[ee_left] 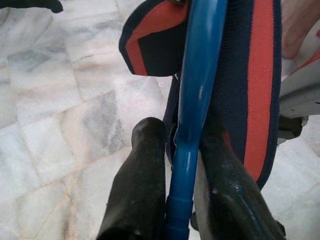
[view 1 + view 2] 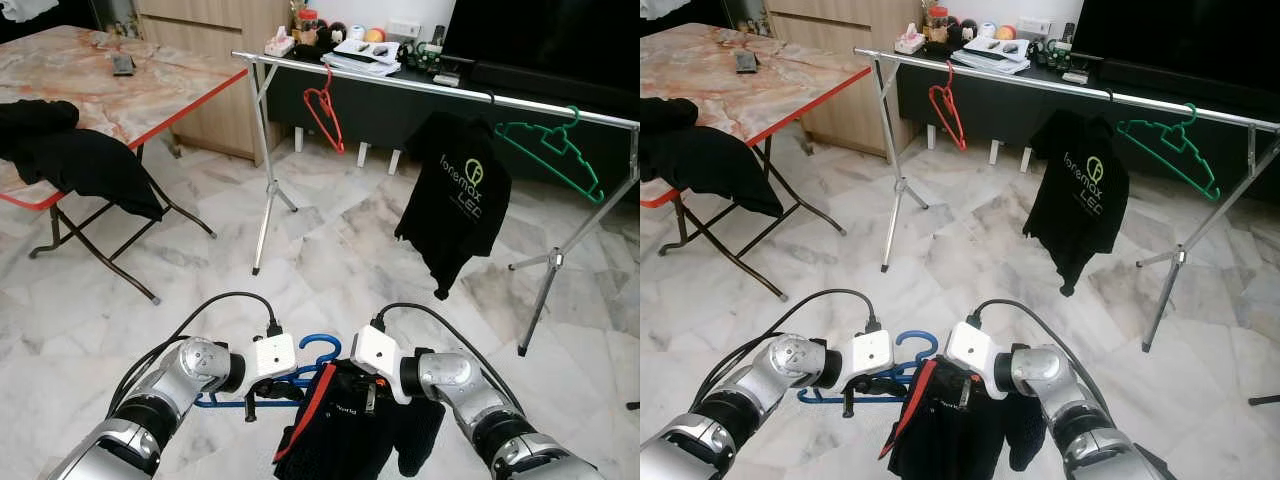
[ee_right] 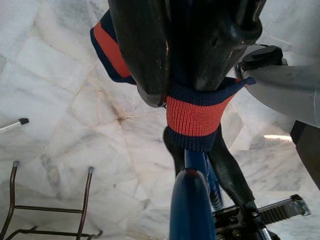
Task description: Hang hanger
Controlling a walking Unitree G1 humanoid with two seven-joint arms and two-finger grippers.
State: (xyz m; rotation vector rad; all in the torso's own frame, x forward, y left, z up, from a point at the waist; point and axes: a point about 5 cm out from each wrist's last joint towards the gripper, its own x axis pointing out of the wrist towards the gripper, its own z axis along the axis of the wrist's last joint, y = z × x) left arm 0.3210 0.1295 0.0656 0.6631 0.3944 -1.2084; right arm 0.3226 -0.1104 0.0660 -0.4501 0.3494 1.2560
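Left gripper [image 1: 172,200] jaws clamp the blue plastic hanger [image 1: 197,100]; right gripper [image 3: 177,75] jaws pinch the dark navy garment with red-orange stripes [image 3: 192,117] draped on it. Both held low over the marble floor [image 2: 330,270], well short of the silver clothes rail [image 2: 420,85]. Judgement: lift level, hook forward, aim between the black printed shirt [image 2: 455,195] and red wire hanger [image 2: 325,110]. Wrist views resolve the grips; head views show the rail.

blue hanger [image 2: 318,349], dark garment [image 2: 345,420] draped over
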